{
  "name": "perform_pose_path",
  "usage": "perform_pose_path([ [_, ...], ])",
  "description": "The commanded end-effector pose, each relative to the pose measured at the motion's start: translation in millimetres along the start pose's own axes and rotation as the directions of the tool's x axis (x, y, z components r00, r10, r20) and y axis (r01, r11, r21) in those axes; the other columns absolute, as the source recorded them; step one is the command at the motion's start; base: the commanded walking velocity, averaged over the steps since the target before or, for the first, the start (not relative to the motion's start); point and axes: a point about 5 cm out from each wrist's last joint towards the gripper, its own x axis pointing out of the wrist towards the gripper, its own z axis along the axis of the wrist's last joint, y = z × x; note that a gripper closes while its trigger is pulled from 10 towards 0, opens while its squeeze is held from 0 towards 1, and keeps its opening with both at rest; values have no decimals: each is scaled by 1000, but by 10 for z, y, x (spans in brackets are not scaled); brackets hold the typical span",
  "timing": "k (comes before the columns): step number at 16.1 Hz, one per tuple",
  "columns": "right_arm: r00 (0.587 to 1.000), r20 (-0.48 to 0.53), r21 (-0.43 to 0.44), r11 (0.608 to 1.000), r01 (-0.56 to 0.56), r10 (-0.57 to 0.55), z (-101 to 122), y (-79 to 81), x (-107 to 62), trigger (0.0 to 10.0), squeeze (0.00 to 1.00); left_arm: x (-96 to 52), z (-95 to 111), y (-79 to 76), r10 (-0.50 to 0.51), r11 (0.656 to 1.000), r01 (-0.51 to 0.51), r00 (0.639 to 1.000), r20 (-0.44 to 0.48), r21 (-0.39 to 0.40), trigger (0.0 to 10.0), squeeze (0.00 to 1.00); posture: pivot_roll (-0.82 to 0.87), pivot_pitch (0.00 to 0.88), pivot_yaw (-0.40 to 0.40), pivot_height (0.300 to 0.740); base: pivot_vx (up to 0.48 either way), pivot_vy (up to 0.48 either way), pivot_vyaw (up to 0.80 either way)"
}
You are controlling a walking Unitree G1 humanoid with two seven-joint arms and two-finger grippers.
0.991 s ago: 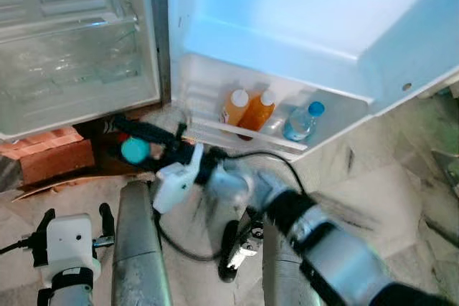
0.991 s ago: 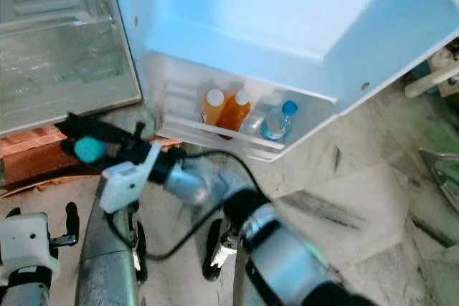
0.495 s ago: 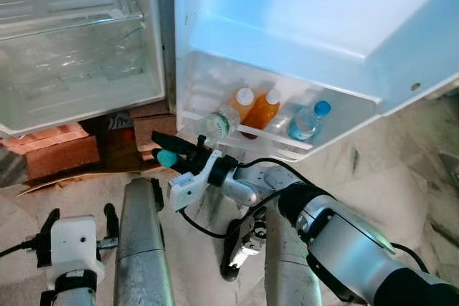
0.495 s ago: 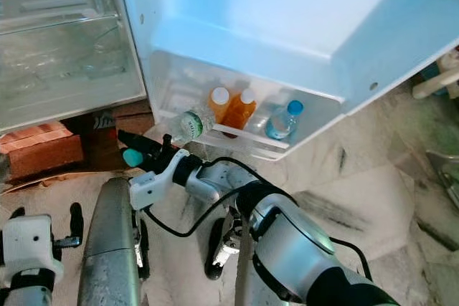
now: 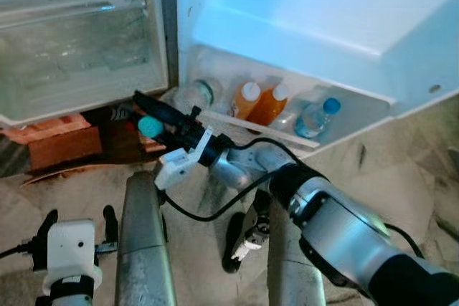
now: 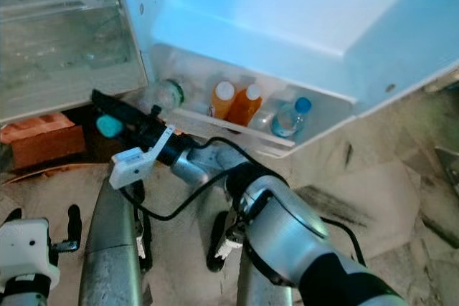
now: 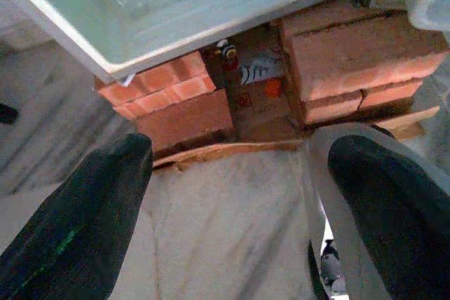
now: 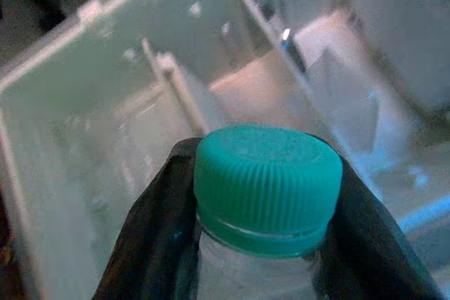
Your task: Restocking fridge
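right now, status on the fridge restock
Right gripper shut on teal-capped water bottle, near the fridge's base. Left gripper open, idle. Door shelf holds three bottles. Nothing blocking.

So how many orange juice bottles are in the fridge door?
2. Both stand side by side in the door shelf: one orange bottle on the left, the other right beside it. More could be hidden behind the shelf rail.

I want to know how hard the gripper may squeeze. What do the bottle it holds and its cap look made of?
The bottle in the right gripper looks like thin clear plastic: see-through, glossy wall. Its teal cap looks like harder matte plastic, with moulded ribs around its side. Probably squashable, so grip gently.
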Motion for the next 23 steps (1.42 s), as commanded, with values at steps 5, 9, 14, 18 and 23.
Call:
perform_pose_path([
  [5,936,-332,145,987,-74,119,-216,349,-467,10000,0,-166,-60,-8,-37,999,38,997,-64,15,10000,0,483,514,-174,563,0,0,0],
  [9,805,-568,329,944,31,171,-333,515,-777,10000,0,-201,-68,-3,-52,998,54,995,-83,22,10000,0,486,522,-160,563,0,0,0],
  [14,518,-840,383,850,360,160,-705,357,-1201,10000,0,-157,-70,-27,-63,997,65,994,-86,30,10000,0,481,506,-160,563,0,0,0],
  [18,333,-938,286,760,584,97,-954,90,-1516,10000,0,6,-63,-58,-65,997,68,996,-56,39,10000,0,471,460,-152,563,0,0,0],
  [23,246,-968,199,750,631,51,-1066,-77,-1681,10000,914,98,-45,-78,-72,996,73,997,-36,40,10000,0,468,434,-143,563,0,0,0],
])
